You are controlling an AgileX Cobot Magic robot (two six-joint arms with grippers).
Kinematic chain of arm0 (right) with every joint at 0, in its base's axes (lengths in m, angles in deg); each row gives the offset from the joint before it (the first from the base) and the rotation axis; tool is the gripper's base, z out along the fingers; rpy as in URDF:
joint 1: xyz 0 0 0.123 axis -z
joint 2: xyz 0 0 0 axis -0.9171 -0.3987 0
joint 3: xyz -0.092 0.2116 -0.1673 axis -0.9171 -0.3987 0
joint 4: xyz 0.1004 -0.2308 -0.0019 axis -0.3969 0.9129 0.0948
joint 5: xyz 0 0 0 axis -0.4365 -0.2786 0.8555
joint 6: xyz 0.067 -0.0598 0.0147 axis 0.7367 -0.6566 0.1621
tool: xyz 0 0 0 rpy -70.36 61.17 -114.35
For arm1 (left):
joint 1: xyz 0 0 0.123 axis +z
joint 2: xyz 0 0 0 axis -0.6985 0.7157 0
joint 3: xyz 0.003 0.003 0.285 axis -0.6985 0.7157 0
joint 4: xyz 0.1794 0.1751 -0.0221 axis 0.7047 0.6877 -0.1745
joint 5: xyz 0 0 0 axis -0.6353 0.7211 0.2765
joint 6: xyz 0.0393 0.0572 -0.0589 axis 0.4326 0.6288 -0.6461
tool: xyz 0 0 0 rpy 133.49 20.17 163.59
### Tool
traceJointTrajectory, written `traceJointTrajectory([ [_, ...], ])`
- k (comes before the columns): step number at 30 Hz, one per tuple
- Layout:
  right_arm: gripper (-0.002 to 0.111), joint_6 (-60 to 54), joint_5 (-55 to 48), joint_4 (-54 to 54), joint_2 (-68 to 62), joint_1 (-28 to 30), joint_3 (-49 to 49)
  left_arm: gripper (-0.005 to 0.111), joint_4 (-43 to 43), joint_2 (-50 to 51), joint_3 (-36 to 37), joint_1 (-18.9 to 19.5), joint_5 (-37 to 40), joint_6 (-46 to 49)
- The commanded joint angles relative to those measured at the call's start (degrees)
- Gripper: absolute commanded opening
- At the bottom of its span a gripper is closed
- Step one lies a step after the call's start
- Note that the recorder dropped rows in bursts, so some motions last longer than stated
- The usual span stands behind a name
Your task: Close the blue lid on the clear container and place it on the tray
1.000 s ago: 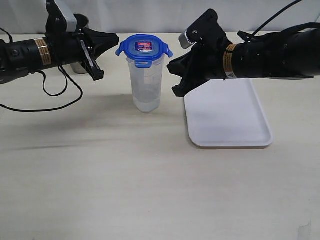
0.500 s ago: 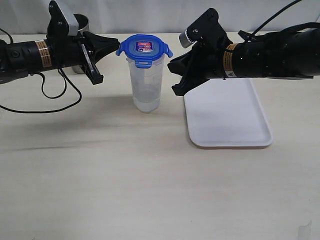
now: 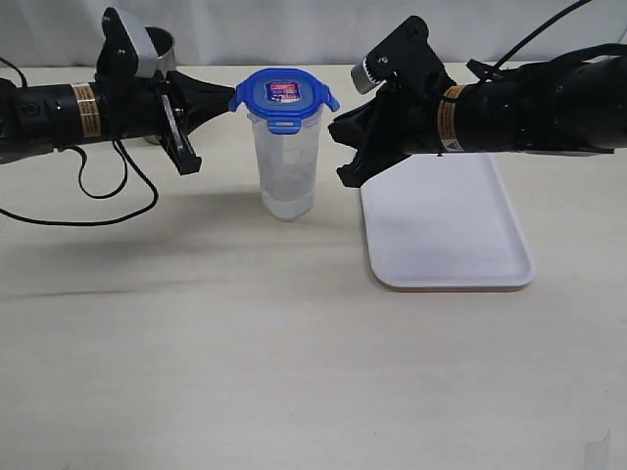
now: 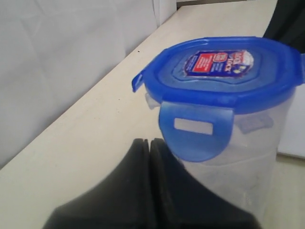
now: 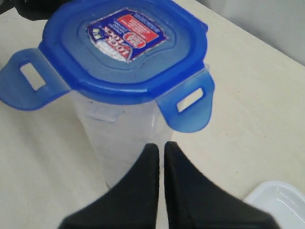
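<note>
The clear container [image 3: 287, 166] stands upright on the table, left of the tray [image 3: 451, 230]. The blue lid [image 3: 284, 94] sits on top of it with its tabs flaring outward. My left gripper [image 3: 228, 97] is shut, its tip right at the lid's left tab. The left wrist view shows that gripper [image 4: 149, 142] just below a hanging tab of the lid [image 4: 221, 71]; I cannot tell whether they touch. My right gripper [image 3: 336, 132] is shut and hovers close to the container's right side. In the right wrist view the right gripper [image 5: 160, 147] points at the container [image 5: 119, 138] under the lid [image 5: 124, 47].
A grey metal cup [image 3: 162, 44] stands at the back left, behind the left arm. A black cable [image 3: 108, 191] loops down from that arm onto the table. The right arm reaches over the tray's far end. A corner of the tray [image 5: 281, 200] shows in the right wrist view.
My left gripper has moved down slightly beside the lid's left tab. The right gripper held still. Container and lid have not moved.
</note>
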Motion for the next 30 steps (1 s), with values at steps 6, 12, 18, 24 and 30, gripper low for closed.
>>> traceJointTrajectory([
  [6, 0.004, 0.2, -0.3, -0.1, 0.0, -0.2, 0.3, 0.0, 2.0, 0.1, 0.0, -0.1, -0.1, -1.9],
  [12, 0.004, 0.2, -0.3, -0.1, 0.0, -0.2, 0.3, 0.0, 2.5, 0.1, 0.0, -0.1, -0.1, -2.1],
  [18, 0.004, 0.2, -0.3, -0.1, 0.0, -0.2, 0.3, 0.0, 2.2, 0.0, 0.0, 0.0, 0.7, -2.1],
  [24, 0.004, 0.2, -0.3, -0.1, 0.0, -0.2, 0.3, 0.0, -4.0, 0.0, 0.0, 0.0, 1.9, -0.1],
  [30, 0.004, 0.2, -0.3, -0.1, 0.0, -0.2, 0.3, 0.0, -5.2, 0.0, 0.0, -0.1, -0.6, 0.5],
])
